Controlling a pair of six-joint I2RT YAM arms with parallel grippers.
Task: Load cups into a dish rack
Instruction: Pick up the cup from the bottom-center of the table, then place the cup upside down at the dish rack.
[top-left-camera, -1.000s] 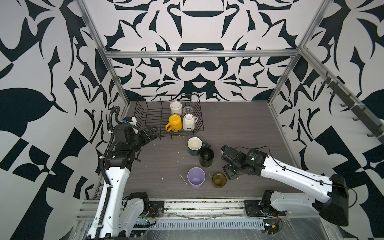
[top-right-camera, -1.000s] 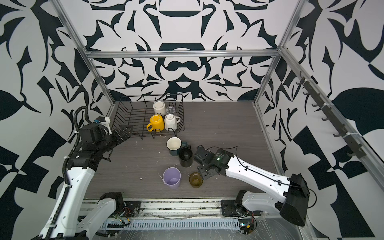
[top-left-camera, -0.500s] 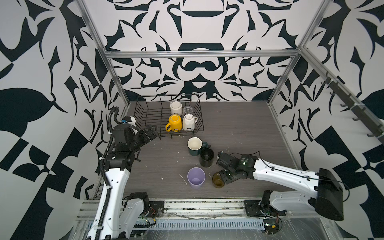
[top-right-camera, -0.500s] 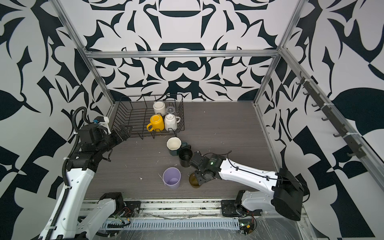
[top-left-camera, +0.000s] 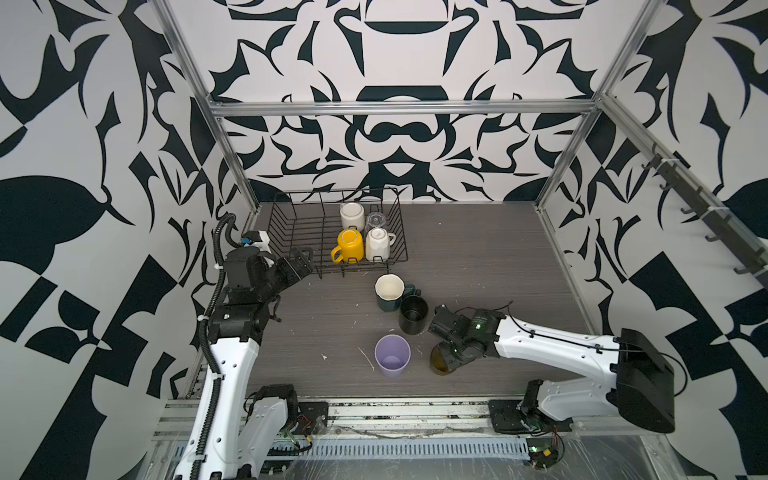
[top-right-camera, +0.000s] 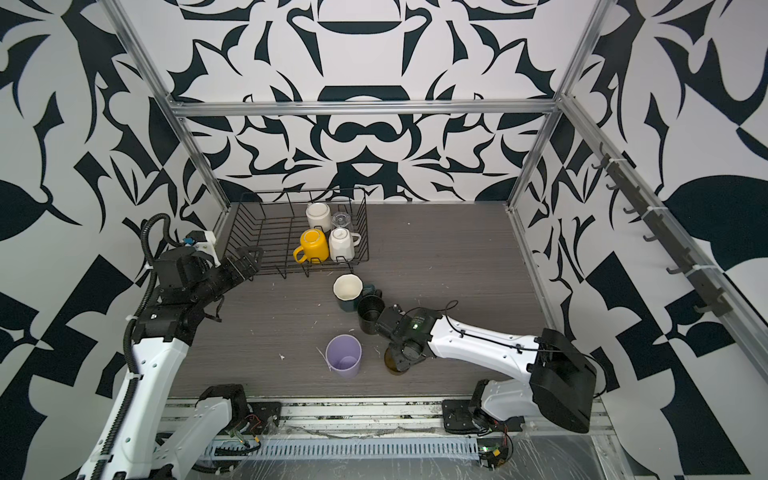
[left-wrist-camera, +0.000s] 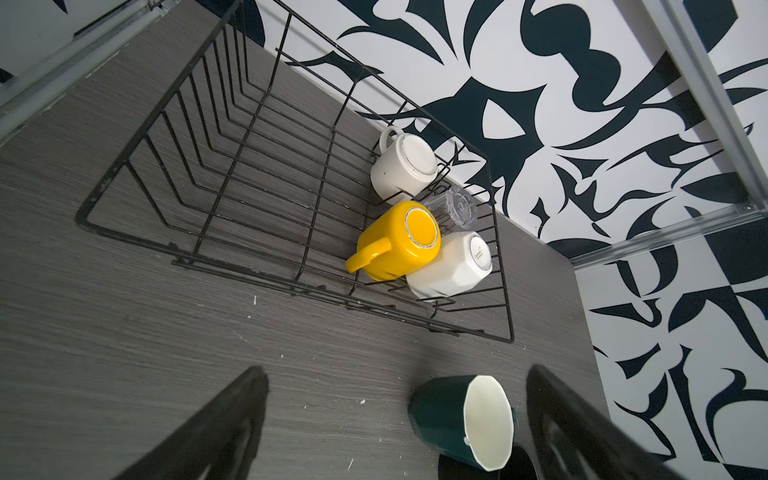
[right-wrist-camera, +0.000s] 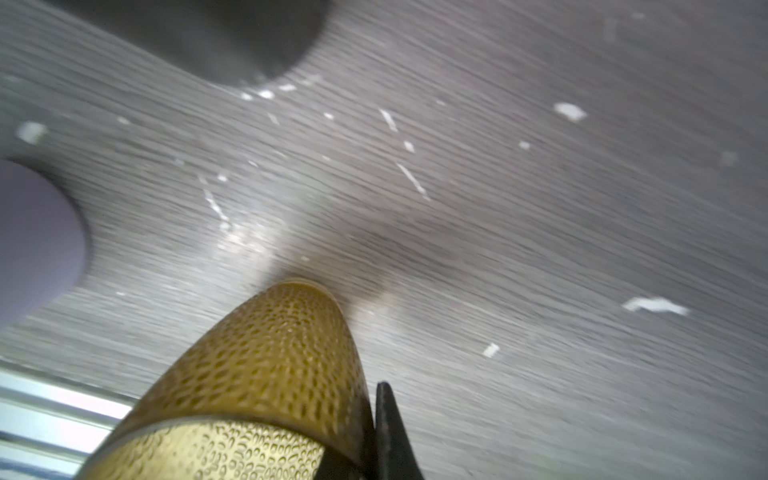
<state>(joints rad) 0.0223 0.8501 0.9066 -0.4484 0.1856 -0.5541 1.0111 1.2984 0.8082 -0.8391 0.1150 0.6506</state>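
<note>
**Fig.** Right hand (top-left-camera: 455, 353) clamped on amber glass (top-left-camera: 438, 366), on counter (top-left-camera: 478, 257) near tumbler (top-left-camera: 392, 357); left hand (top-left-camera: 301, 259) open beside rack (top-left-camera: 291, 216). Risk: slick wall may slip from the pinch, or the lift may clip the black mug (top-left-camera: 413, 316).

Both top views: bright, even overhead light, soft short shadows, wide-angle bowing at edges. Left wrist view sharp. Right wrist view motion-smeared; amber glass (right-wrist-camera: 266, 365) soft up close, hazy glare on bench (right-wrist-camera: 257, 245) just beyond it.

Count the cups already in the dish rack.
4, in the dish rack, right end: white mug and clear glass behind, yellow mug and cream faceted mug in front. None appears hidden.
</note>
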